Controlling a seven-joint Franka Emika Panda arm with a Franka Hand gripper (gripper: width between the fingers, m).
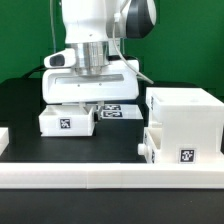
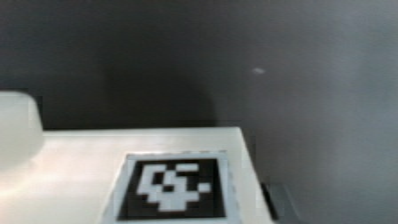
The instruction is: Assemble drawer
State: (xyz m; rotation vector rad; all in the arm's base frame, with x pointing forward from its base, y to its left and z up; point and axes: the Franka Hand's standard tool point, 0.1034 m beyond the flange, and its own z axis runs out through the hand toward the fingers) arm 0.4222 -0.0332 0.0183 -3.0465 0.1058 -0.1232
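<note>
Black tabletop: your fingers are at the small tray, casing well apart to the exterior view's right; their opening cannot be told

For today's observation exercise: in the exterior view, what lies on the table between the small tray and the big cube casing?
In the exterior view, the marker board lies flat between the small tray and the cube casing, a little behind them.

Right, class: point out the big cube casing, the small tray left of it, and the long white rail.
cube casing [image 1: 187,112], exterior view, front wall above the tag.
small tray [image 1: 66,123], exterior view, front wall at its tag.
long white rail [image 1: 100,178], exterior view, top face.
</note>
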